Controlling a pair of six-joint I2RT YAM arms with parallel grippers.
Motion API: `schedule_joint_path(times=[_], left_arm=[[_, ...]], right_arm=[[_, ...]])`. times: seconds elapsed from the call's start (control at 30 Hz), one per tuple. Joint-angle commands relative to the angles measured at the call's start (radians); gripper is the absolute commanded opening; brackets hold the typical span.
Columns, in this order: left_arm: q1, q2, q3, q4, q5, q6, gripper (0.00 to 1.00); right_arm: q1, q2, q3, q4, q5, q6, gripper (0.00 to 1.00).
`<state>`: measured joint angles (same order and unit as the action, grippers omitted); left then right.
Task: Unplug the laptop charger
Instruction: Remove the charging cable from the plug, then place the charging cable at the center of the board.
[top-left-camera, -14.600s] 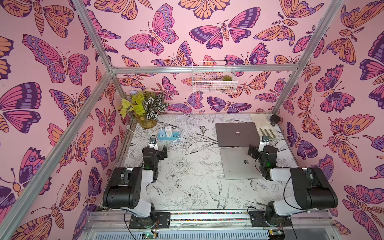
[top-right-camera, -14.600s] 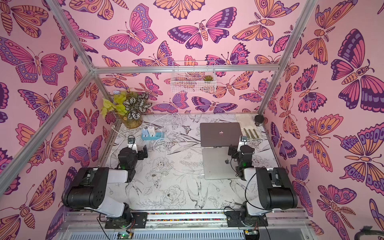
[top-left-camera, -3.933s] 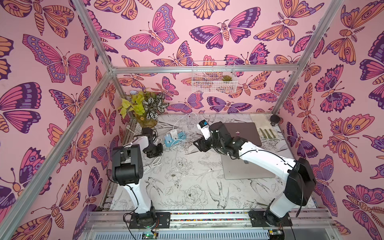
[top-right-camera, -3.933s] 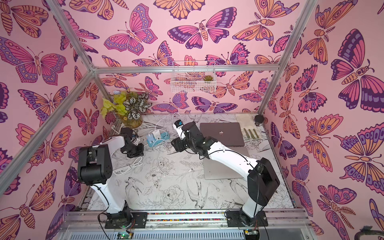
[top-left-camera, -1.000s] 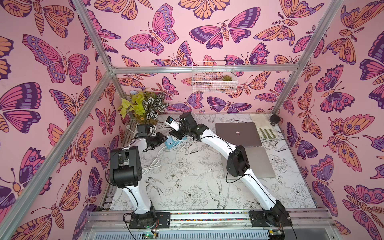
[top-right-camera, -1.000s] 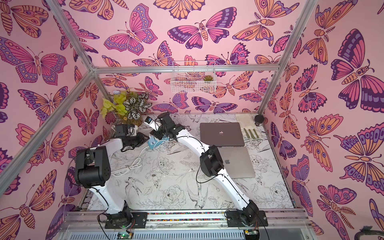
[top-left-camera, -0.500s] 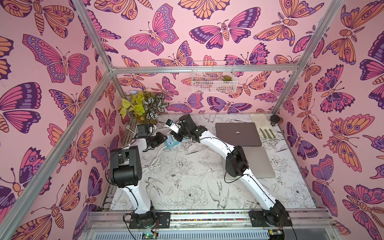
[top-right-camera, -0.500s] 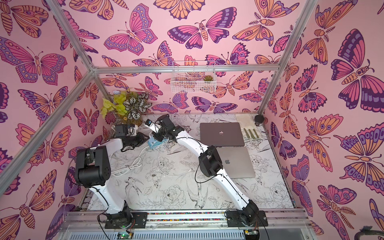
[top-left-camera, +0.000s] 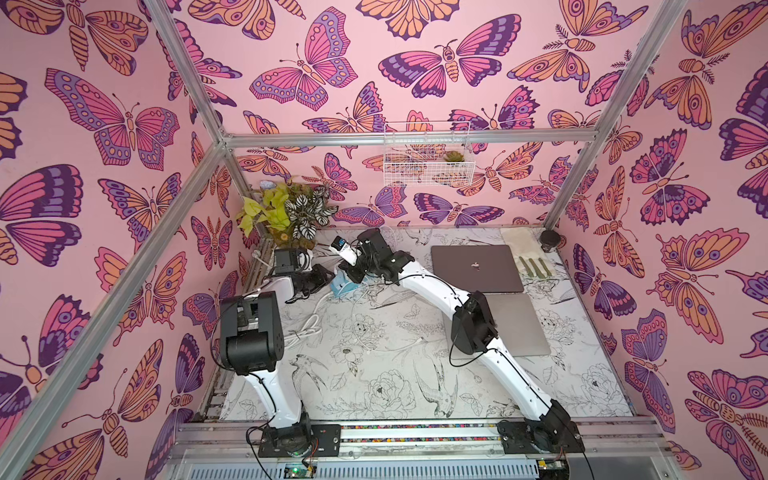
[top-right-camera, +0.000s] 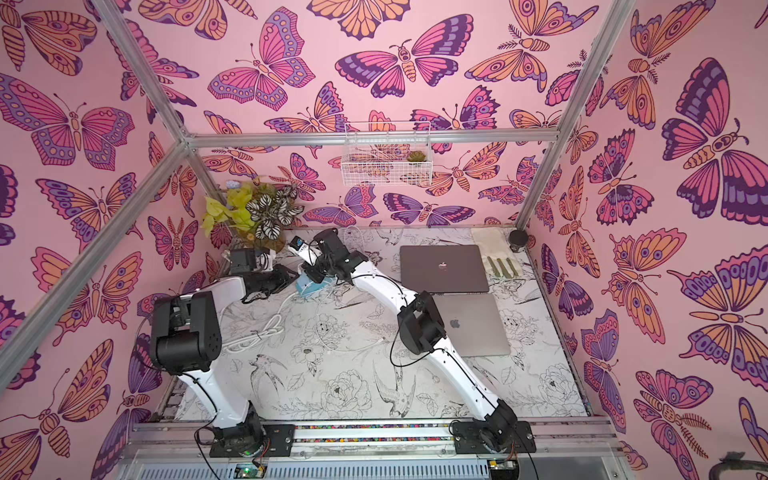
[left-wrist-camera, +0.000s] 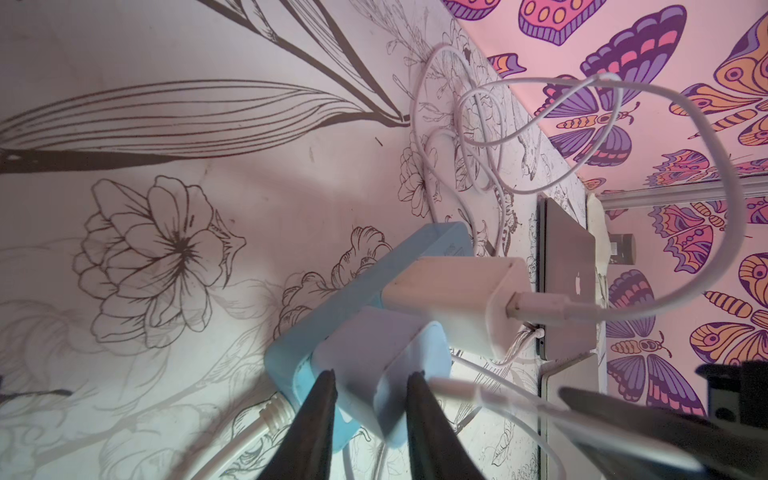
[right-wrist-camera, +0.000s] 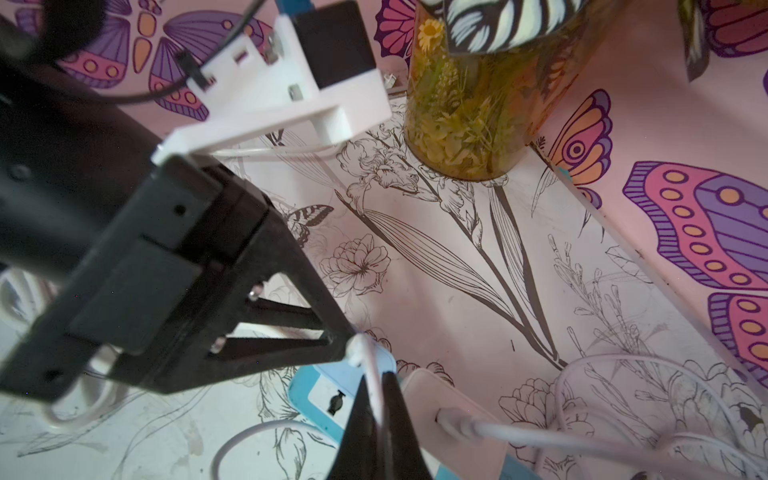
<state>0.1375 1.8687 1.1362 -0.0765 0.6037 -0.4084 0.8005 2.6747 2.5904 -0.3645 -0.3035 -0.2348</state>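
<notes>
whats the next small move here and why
Probably a short, straight pull by the right gripper along the cable, away from the brick. Its jaws are shut on the thin white cable just off the brick. The left gripper sits at that brick on the blue strip, seemingly bracing it.

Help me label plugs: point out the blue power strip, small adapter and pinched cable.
blue power strip (left-wrist-camera: 353, 291), left wrist view, bare blue stretch.
small adapter (left-wrist-camera: 374, 357), left wrist view, face between the left jaws.
pinched cable (right-wrist-camera: 370, 362), right wrist view, stretch just above the right jaws.
</notes>
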Motion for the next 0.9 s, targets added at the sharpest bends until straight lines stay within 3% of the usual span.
schedule_joint_path(times=[0.0,0.2,0.3,0.73,0.87], left_arm=[[-0.003,0.064,-0.020,-0.101,-0.058,0.023,0.32],[-0.003,0.063,-0.023,-0.103,-0.058,0.022,0.31],[-0.003,0.063,-0.021,-0.103,-0.059,0.020,0.32],[-0.003,0.072,-0.011,-0.102,-0.046,0.023,0.34],[-0.003,0.069,-0.010,-0.102,-0.048,0.024,0.35]], right_arm=[[0.003,-0.106,0.026,0.006,-0.031,0.060,0.00],[0.005,-0.135,0.020,-0.006,-0.014,0.076,0.00],[0.005,-0.191,-0.059,0.016,-0.010,0.071,0.00],[0.033,-0.809,-0.947,0.117,-0.025,0.184,0.00],[0.039,-0.920,-1.205,0.207,0.038,0.235,0.00]])
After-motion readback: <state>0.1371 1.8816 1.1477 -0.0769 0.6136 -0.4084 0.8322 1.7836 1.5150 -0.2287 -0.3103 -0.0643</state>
